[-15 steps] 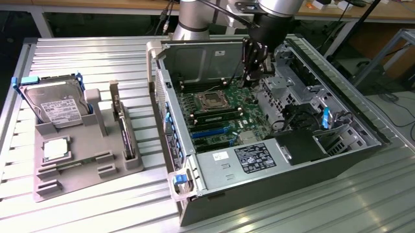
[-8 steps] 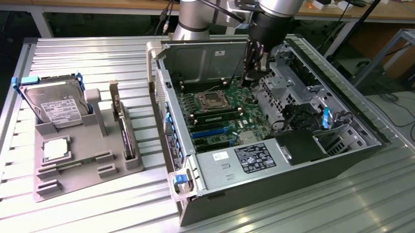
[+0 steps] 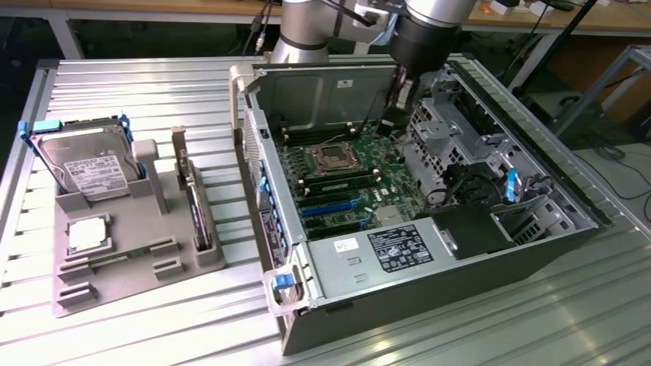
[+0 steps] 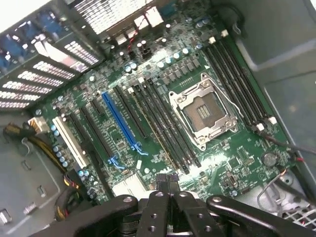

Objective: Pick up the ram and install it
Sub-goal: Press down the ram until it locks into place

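Ram: the ram (image 3: 341, 179) looks to stand edge-up in a memory slot just beside the CPU socket (image 3: 331, 158), down on the motherboard (image 3: 392, 200) inside the open computer case (image 3: 437, 252). From the wrist it is a thin line (image 4: 163, 129) running between the socket (image 4: 202, 112) and the blue slot (image 4: 118, 121).
Seating: I cannot tell whether it is clicked fully home or whether the end latches have caught.
Gripper: the gripper (image 4: 168, 183) is clenched, fingertips pressed together, nothing between them. It hangs apart from the ram, just off one end of the slot row.
Step, as I read it: pressing the stick home.
Doing it well: I'd push straight down on the top edge, level, one end and then the other. Closed fingers make a blunt pusher, so keep them centred on the thin edge; a slip sideways lands on the neighbouring slots or the socket frame.
Arm pose: in the exterior view the gripper (image 3: 389, 122) points steeply down into the far end of the case, wrist above the far wall.
Outward: the tray (image 3: 122, 282) and its hard drive (image 3: 87, 164) sit on the table (image 3: 133, 84) at the exterior view's left, well apart.
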### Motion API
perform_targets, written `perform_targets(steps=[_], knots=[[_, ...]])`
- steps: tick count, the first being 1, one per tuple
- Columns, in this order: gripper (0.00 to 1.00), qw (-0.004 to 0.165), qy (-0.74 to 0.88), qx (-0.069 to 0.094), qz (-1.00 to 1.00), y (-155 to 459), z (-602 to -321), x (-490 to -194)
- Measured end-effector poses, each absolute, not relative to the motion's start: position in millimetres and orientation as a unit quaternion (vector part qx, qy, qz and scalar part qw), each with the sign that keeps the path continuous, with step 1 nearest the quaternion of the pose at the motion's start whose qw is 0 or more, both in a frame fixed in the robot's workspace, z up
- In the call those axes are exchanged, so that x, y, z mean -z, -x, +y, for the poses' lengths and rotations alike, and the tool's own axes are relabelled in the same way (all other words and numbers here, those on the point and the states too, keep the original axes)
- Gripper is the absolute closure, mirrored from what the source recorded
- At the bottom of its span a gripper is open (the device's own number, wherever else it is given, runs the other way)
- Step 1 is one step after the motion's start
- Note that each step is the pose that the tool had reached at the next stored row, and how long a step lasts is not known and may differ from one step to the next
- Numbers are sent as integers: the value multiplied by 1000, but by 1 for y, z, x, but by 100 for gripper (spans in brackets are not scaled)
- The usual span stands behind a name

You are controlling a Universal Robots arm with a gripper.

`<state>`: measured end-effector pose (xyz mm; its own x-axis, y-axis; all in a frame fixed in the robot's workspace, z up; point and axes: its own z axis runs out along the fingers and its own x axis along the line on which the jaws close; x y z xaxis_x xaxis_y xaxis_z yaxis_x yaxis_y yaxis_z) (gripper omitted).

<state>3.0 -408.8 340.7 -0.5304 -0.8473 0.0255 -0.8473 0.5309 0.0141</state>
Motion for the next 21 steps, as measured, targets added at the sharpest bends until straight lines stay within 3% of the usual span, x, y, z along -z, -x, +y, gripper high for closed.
perform_targets(steps=[21], knots=[[89,14,-231,4,-973,-3,-409,-341]])
